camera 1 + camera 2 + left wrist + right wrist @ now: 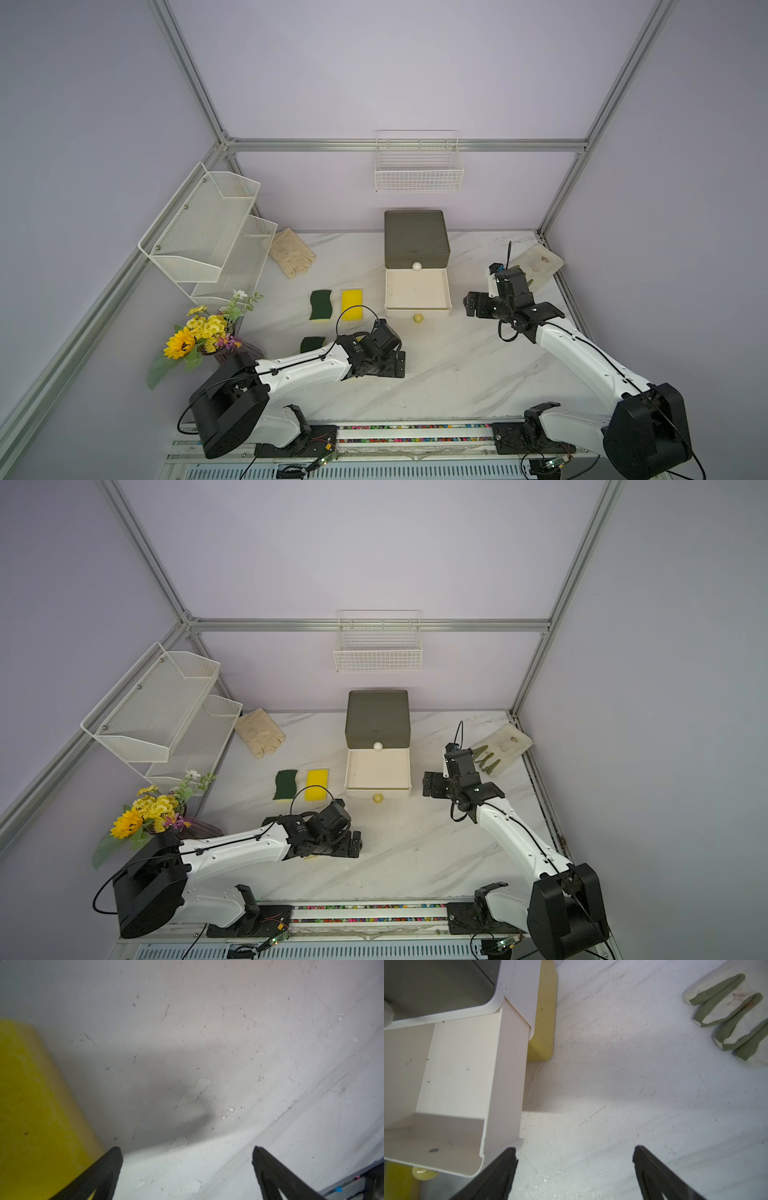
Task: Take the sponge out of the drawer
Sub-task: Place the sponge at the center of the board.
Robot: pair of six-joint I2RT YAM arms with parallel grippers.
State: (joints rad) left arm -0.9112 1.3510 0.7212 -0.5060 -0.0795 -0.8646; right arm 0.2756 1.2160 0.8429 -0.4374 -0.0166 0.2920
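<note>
The white drawer (417, 308) (377, 789) (508, 1074) is pulled out of the olive box (416, 239) and shows no sponge inside. A green-topped sponge (321, 305) (285, 784) and a yellow sponge (351, 304) (316, 784) lie on the table left of the drawer. A third dark green sponge (312, 344) is partly hidden by the left arm. My left gripper (397, 365) (354, 845) (187, 1149) is open and empty, low over the table, with a yellow sponge (31, 1115) beside one finger. My right gripper (471, 305) (430, 785) (574, 1148) is open and empty, just right of the drawer.
A cream glove (291, 257) lies at the back left. Another glove with green fingers (498, 750) (733, 1016) lies at the back right. A mesh rack (208, 232) and a flower vase (208, 336) stand at the left. A wire basket (419, 174) hangs on the back wall.
</note>
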